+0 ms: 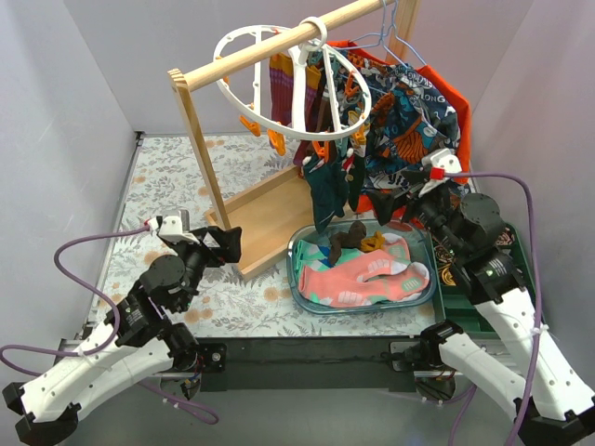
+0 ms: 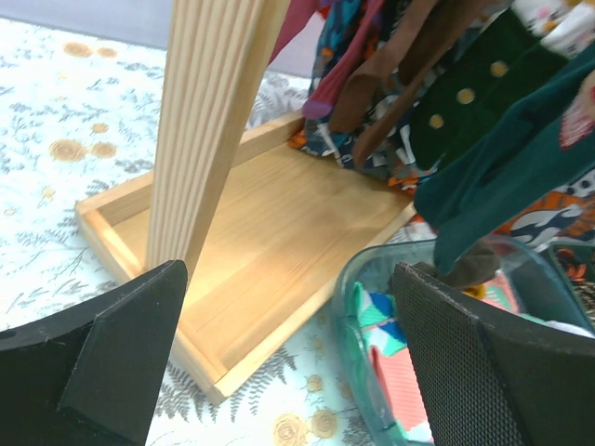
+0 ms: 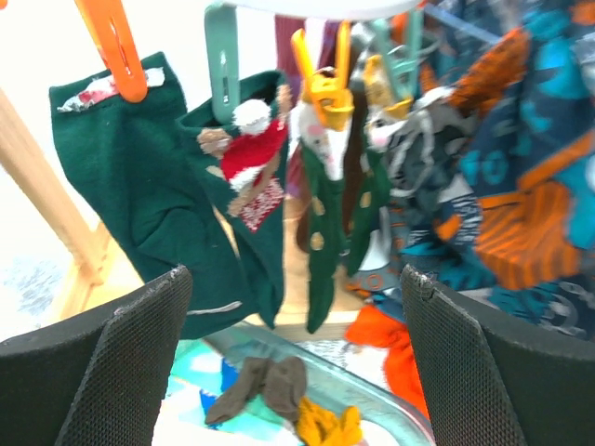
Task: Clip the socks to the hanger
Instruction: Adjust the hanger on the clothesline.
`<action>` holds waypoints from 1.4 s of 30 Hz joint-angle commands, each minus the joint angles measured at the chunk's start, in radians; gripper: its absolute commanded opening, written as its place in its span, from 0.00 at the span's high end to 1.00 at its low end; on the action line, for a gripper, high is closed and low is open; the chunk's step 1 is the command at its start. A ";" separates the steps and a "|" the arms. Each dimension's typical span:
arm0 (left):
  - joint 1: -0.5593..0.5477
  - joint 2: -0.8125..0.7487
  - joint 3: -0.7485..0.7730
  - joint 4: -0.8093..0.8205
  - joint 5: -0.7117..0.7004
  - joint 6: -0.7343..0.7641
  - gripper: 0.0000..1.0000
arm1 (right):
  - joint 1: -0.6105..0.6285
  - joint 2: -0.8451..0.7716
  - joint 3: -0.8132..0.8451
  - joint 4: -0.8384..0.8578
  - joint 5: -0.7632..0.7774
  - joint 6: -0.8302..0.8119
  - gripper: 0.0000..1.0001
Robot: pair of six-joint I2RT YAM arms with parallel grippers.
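The white ring hanger (image 1: 244, 93) hangs by its hook from the wooden rail, with orange clip pegs (image 1: 275, 139) below it. A dark teal sock (image 1: 327, 193) and a dark green sock with yellow dots (image 1: 354, 170) hang clipped under it. The right wrist view shows the teal sock (image 3: 130, 177) on an orange peg (image 3: 113, 42) and the dotted sock (image 3: 321, 223) on a yellow peg. My right gripper (image 1: 416, 202) (image 3: 293, 358) is open and empty, just right of the hanging socks. My left gripper (image 1: 231, 243) (image 2: 288, 358) is open and empty, well above the table beside the wooden post.
A glass dish (image 1: 299, 279) holds pink (image 1: 367, 279), brown (image 1: 342, 240) and yellow socks. The wooden rail (image 1: 279, 42), its post (image 1: 206, 158) and base board (image 1: 270, 214) stand mid-table. A patterned shirt (image 1: 414, 121) hangs behind. A dark green bin (image 1: 465, 297) sits at right.
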 commanded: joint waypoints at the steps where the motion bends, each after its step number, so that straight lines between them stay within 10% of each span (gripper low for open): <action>1: -0.002 -0.007 -0.044 0.019 -0.072 -0.007 0.08 | -0.003 0.072 0.073 0.024 -0.066 0.044 0.02; 17: 0.012 -0.060 -0.076 -0.005 -0.121 -0.005 0.05 | -0.002 0.256 0.228 0.102 -0.148 0.090 0.08; 24: 0.036 -0.018 -0.073 -0.005 -0.113 0.001 0.05 | 0.000 0.350 0.309 0.165 -0.438 0.128 0.12; 42: 0.069 -0.018 -0.080 -0.005 -0.086 -0.004 0.05 | -0.002 0.485 0.320 0.286 0.023 0.138 0.17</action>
